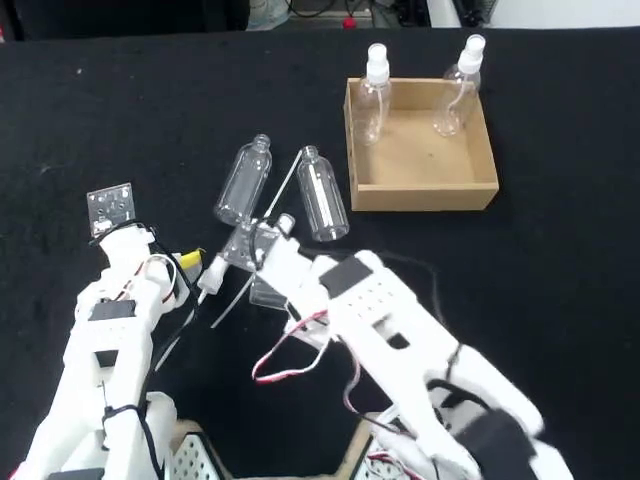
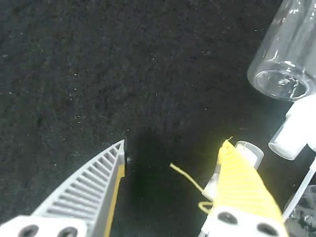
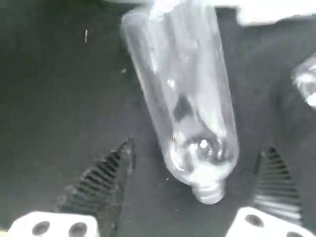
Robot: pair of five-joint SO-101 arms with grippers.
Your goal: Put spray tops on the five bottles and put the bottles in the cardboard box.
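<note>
Our right gripper (image 3: 199, 147) stands open astride a bare bottle (image 3: 182, 98) lying mid-tabletop; our left gripper (image 2: 174, 144) gapes empty, a spray top (image 2: 291, 137) just beside it. We judge the step is gripping this bottle: close on its body, square, leaving the neck free for the top. 2 more bare bottles (image 1: 243, 180) lie nearby, 2 capped bottles (image 1: 375, 95) stand in the cardboard box (image 1: 425, 195) toward the far edge; we read no labels.
</note>
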